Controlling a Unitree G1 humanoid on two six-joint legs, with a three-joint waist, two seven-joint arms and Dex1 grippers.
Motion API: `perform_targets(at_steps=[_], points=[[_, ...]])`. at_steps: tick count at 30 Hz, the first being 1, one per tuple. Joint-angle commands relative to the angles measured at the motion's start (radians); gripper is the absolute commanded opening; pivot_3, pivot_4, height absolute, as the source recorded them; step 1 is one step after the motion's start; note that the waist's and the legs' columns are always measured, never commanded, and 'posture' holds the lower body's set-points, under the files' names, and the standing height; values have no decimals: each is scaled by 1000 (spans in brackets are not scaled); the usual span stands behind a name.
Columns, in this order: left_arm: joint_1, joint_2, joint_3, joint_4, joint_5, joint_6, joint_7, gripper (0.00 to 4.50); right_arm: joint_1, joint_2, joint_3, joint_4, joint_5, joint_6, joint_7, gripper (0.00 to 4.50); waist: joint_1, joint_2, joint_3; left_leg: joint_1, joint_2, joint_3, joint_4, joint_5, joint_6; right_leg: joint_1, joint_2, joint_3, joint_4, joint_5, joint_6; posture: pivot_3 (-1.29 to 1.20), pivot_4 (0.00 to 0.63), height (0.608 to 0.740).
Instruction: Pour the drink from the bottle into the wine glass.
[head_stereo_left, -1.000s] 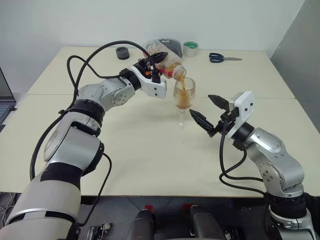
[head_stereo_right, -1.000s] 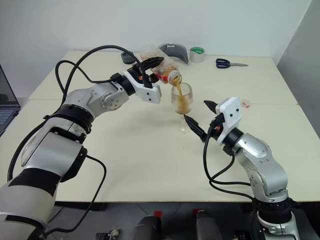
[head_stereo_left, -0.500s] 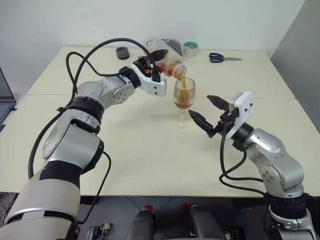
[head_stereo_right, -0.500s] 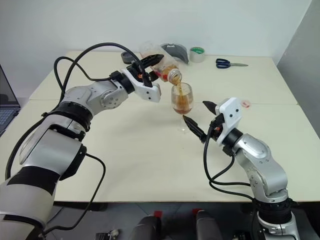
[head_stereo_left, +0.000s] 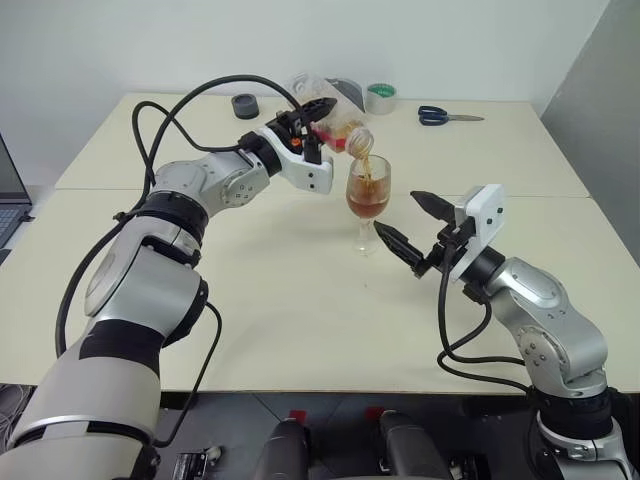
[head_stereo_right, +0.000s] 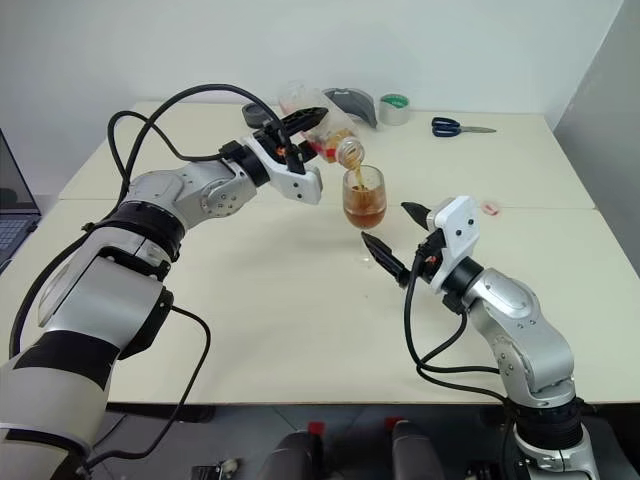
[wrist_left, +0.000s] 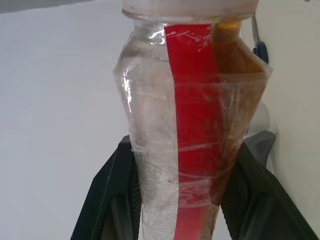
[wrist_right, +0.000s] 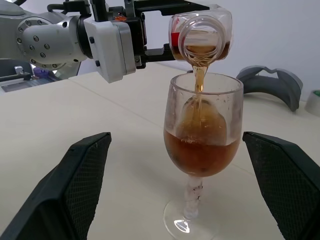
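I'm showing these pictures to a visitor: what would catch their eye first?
The left gripper tips the bottle above mid-table, and a thin amber stream of drink falls into the wine glass, about half full. Beside the glass, the right gripper waits open, touching nothing.

Bright, even indoor light, soft faint shadows on the pale cream desk (head_stereo_left: 300, 300), small highlights on the clear stemmed wine glass (wrist_right: 202, 145), close clear plastic bottle (wrist_left: 190, 125) slightly soft
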Motion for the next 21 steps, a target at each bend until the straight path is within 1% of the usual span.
perform_targets(at_steps=[1,13,16,21], points=[[-46,3,16,-3,-22,7,9,1692,-2,-2,-5,-52,15,6,-3,4500,0,0,0,0,0,0,0,0,0,0,0,0,0,0,0,0,150,740],[-3,-31,88,-11,-153,13,-132,1692,-4,1,-7,-52,13,6,-7,4500,0,0,0,0,0,0,0,0,0,0,0,0,0,0,0,0,150,740],[12,-44,126,-20,-215,13,-190,1692,-7,8,-7,-42,-6,-17,-17,4500,-1,0,0,0,0,0,0,0,0,0,0,0,1,0,0,0,150,740],[61,-90,250,-49,-406,43,-372,1692,-9,11,-6,-32,-21,-46,-16,4500,-1,0,0,0,0,0,1,0,0,0,0,0,1,0,0,0,150,740]])
